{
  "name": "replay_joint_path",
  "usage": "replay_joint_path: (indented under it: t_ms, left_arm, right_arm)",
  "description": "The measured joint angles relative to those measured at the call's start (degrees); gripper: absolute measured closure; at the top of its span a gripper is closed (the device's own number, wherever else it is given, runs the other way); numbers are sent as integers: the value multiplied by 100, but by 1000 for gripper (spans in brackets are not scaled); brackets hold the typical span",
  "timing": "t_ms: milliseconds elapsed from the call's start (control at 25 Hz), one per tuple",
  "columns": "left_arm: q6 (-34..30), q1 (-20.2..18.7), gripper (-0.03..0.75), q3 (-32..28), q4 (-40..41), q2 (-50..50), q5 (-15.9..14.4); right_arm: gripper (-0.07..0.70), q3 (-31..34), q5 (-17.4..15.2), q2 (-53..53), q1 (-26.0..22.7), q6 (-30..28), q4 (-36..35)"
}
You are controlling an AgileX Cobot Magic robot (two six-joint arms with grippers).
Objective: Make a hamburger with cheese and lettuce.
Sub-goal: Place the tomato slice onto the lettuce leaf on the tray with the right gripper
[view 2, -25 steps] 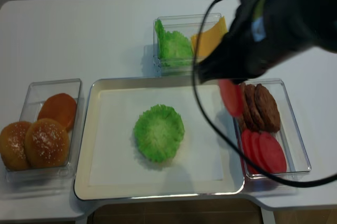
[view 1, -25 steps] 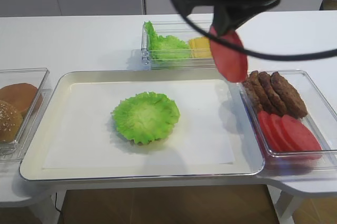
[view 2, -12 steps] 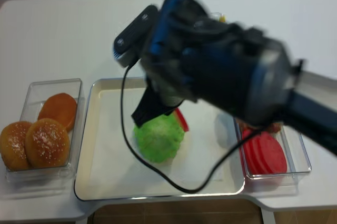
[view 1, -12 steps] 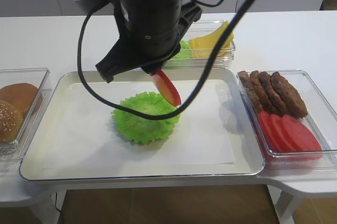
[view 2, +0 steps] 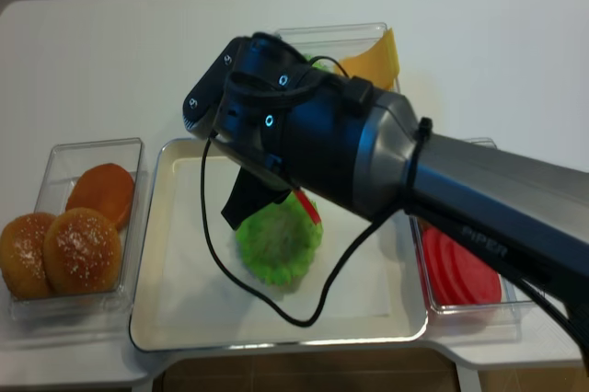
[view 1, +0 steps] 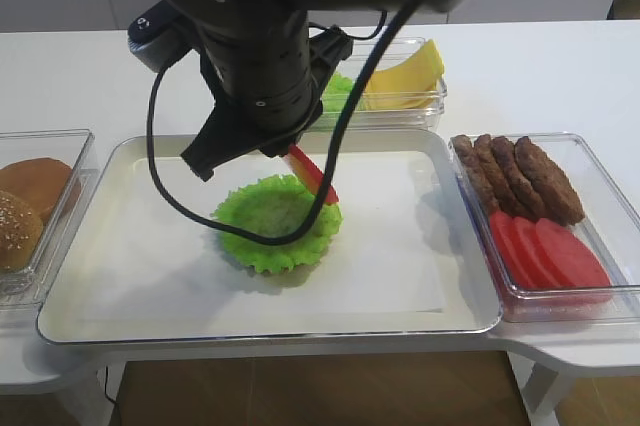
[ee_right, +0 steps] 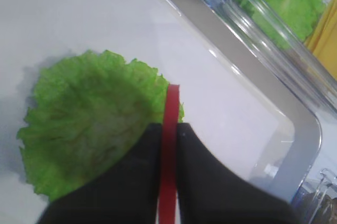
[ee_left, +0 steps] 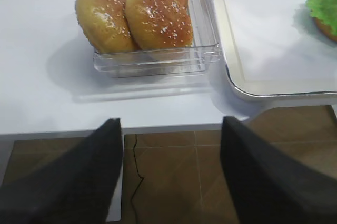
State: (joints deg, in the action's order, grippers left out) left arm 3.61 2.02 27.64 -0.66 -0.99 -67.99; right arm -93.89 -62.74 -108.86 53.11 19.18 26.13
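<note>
I take the tray [view 1: 130, 161] as my landmark and read from its left side across. Left of it, the bun box [ee_left: 152, 58] holds three brown buns [ee_left: 157, 18], two of them seeded. My left hand [ee_left: 171, 174] hangs off the desk [view 1: 90, 76] edge just short of that box, its two dark fingers [ee_left: 87, 174] spread wide with nothing between them.

In the middle of the tray lies the hamburger [view 1: 277, 223], topped for now by the ruffled lettuce [ee_right: 89, 119]. My right hand [ee_right: 167, 145] has reached across to it and grips a thin red slice [ee_right: 169, 129] edge-on between closed fingers. In the wrist view the slice runs straight ahead from the hand, its far tip over the leaf's right rim, while the leaf's centre lies off to the left of it. The slice stands steeply tilted, not flat, and I cannot tell whether its low end touches the leaf. I judge the coming move turns on shifting left and laying the disc down flat. The right arm is plainly the nearer one.

Behind the tray, a clear box holds spare green leaves and the cheese [view 1: 405, 76], a yellow slice leaning up. Right of the tray sits a box of brown patties [view 1: 520, 178] and red slices.

On the right arm I read "PIPER" [view 2: 485, 243]; I see no other writing.
</note>
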Motion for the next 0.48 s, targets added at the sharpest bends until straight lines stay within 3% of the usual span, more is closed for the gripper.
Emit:
replay_joint_path:
  t_ms: [480]
  left_arm:
    - [0, 0, 277, 0, 0, 0, 0]
  right_arm:
    - [583, -14, 102, -202, 0, -104, -55]
